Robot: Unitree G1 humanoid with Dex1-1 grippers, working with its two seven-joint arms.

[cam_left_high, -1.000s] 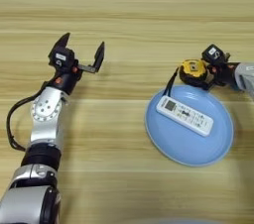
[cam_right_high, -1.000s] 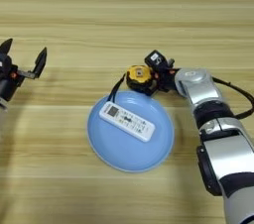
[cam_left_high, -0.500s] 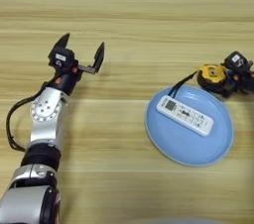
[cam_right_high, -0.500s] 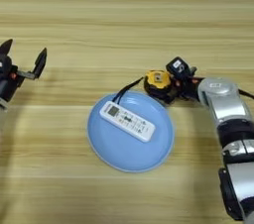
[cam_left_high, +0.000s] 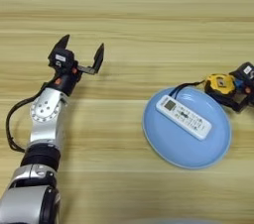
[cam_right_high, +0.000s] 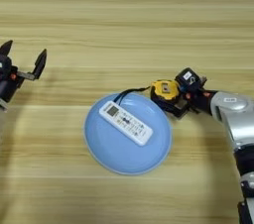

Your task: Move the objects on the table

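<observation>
Right gripper (cam_right_high: 174, 100) fingers open against tape measure (cam_right_high: 164, 89), just off plate (cam_right_high: 111, 156) rim, strap trailing over it. Remote (cam_right_high: 125, 122) lies on plate. Left gripper (cam_left_high: 82, 54) far left of plate, fingers spread wide, empty, over desk (cam_left_high: 149, 15).

— What do we have under everything?

— We see a light wooden table (cam_right_high: 124, 15) with streaks of grain running side to side.

— And lying straight on it?

— We find a round blue plate (cam_right_high: 106, 148) just below centre, and a yellow-and-black tape measure (cam_right_high: 165, 90) at the plate's two o'clock, against its rim, its black strap (cam_right_high: 130, 92) curving toward the plate's twelve o'clock.
</observation>
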